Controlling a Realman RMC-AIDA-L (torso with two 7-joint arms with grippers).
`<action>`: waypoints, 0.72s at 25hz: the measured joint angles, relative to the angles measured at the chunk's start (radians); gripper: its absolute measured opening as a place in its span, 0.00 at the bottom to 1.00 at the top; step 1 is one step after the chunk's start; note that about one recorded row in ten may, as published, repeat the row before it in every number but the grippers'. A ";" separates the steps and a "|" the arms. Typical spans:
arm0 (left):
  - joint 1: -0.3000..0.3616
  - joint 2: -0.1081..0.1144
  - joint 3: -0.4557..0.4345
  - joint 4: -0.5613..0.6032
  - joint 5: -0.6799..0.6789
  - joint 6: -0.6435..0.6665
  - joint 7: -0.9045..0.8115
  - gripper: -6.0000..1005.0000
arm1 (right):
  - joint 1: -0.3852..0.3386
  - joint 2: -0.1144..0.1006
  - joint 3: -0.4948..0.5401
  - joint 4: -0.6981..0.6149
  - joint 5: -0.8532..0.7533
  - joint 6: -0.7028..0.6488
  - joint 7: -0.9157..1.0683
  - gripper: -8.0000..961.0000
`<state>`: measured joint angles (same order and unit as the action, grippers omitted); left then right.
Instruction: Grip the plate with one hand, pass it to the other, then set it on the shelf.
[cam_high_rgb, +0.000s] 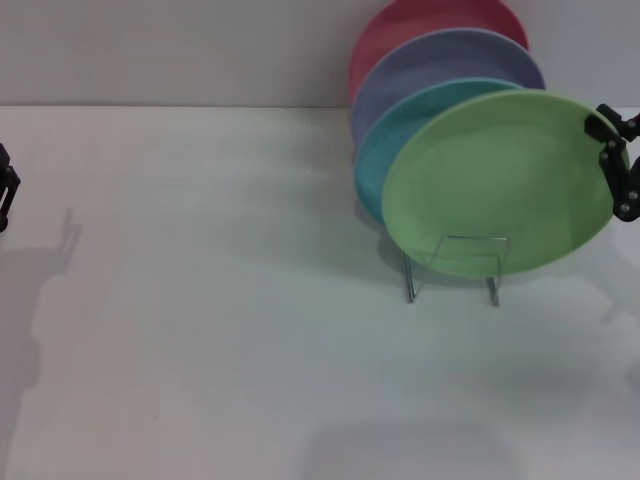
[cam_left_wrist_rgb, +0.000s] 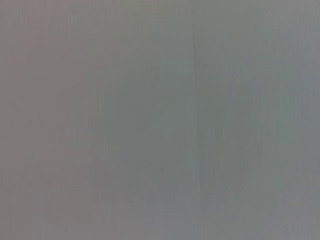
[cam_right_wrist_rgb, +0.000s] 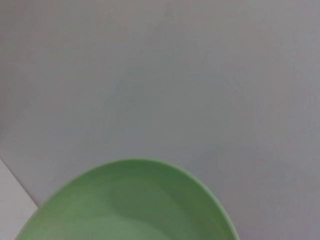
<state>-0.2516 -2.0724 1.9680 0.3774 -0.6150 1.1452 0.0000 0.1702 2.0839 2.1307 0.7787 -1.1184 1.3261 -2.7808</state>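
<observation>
The light green plate (cam_high_rgb: 495, 185) stands tilted at the front of the silver wire shelf (cam_high_rgb: 412, 282), in front of the other plates. My right gripper (cam_high_rgb: 600, 126) is at the plate's upper right rim, one black finger (cam_high_rgb: 597, 124) lying over the rim, shut on it. The right wrist view shows the plate's rim (cam_right_wrist_rgb: 135, 200) close below the camera. My left gripper (cam_high_rgb: 5, 190) is parked at the far left edge of the table, only partly in view. The left wrist view shows only a blank grey surface.
A turquoise plate (cam_high_rgb: 385, 150), a lavender plate (cam_high_rgb: 440, 60) and a red plate (cam_high_rgb: 420, 20) stand in the same shelf behind the green one. The white table (cam_high_rgb: 200, 300) spreads to the left and front. A wall rises behind.
</observation>
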 joint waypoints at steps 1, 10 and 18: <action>0.000 0.000 0.000 0.000 0.000 0.000 0.000 0.78 | 0.002 0.000 0.000 -0.004 0.000 -0.001 0.000 0.05; 0.005 -0.002 0.009 0.001 -0.003 -0.001 0.000 0.78 | 0.001 0.002 -0.006 -0.013 0.005 0.023 0.004 0.05; 0.000 -0.003 0.015 0.004 -0.007 -0.003 -0.001 0.78 | 0.011 -0.001 -0.006 -0.047 0.002 0.031 0.008 0.18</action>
<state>-0.2514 -2.0754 1.9834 0.3813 -0.6217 1.1426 -0.0009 0.1810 2.0828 2.1248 0.7315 -1.1166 1.3575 -2.7726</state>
